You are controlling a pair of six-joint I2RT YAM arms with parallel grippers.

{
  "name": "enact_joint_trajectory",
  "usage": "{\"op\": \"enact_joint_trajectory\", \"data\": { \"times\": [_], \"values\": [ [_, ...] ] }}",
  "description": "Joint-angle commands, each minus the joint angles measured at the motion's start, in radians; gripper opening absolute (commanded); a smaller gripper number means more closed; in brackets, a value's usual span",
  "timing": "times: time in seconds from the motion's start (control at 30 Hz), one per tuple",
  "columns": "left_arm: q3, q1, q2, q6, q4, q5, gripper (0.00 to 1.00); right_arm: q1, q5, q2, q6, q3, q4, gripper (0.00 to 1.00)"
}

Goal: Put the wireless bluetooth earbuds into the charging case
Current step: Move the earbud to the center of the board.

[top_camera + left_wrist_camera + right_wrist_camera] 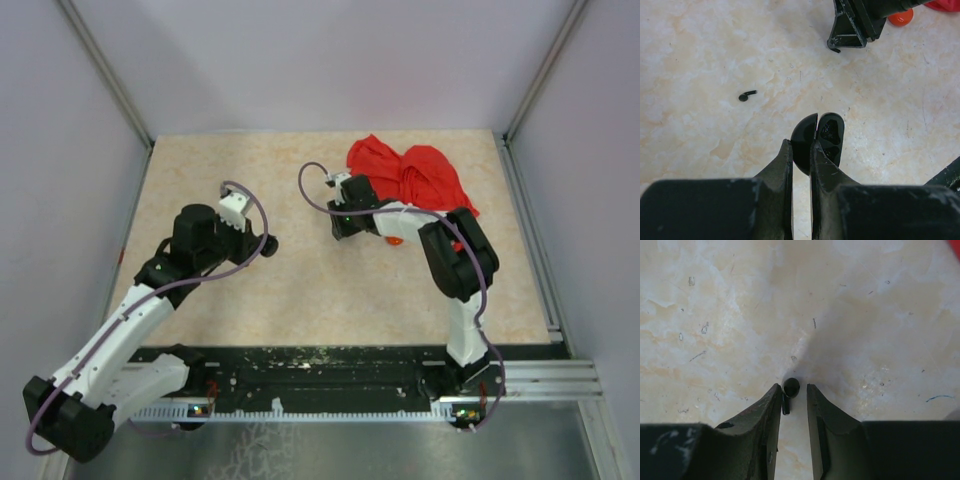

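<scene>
Our left gripper (801,149) is clamping the case (826,137) at the bottom centre of its wrist view. The case is gaping open, lid to the left and wells to the right. Both wells are looking empty to us, though they are dark and glossy.

Our right gripper (793,392) is standing with its jaws apart around the first earbud (791,386), which is lying on the table (865,315). That earbud is touching the left-hand finger, and a gap is showing on the other side, so we are not calling it grasped.

Farther out, left of centre in the left wrist view, the second earbud (746,95) is lying alone, well apart from both grippers. At the upper right an orange round thing (901,17) is sitting just beside the right arm.

We are judging the task as barely begun. The case is opened and held ready, but nothing is seated. Each earbud is waiting to be picked up, carried over and pressed into its well.

Only the right wrist view is showing the earbud between the jaws. Only the left wrist view is showing the open case and the second earbud. The top view is showing neither earbud, but it is showing both grippers near each other mid-table and the red cloth (410,175) at the upper right.
</scene>
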Motion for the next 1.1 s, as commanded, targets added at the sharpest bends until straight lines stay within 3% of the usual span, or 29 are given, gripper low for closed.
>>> {"op": "enact_joint_trajectory", "data": {
  "times": [0.0, 0.2, 0.37, 0.7, 1.07],
  "values": [
    [-0.008, 0.007, -0.003, 0.013, 0.004, 0.019, 0.03, -0.005, 0.011, 0.016, 0.005, 0.052, 0.01, 0.27],
    [-0.011, 0.009, -0.007, 0.012, 0.004, 0.026, 0.03, -0.002, -0.017, 0.013, -0.004, 0.043, -0.008, 0.11],
    [-0.011, 0.008, -0.008, 0.01, 0.004, 0.038, 0.03, 0.013, -0.048, -0.052, -0.006, -0.014, -0.034, 0.06],
    [-0.012, 0.01, -0.014, 0.005, 0.004, 0.067, 0.03, 0.049, -0.317, -0.18, 0.113, -0.244, 0.103, 0.06],
    [-0.016, 0.011, -0.015, 0.002, 0.004, 0.072, 0.03, 0.037, -0.216, -0.228, 0.12, -0.35, 0.116, 0.22]
  ]
}}
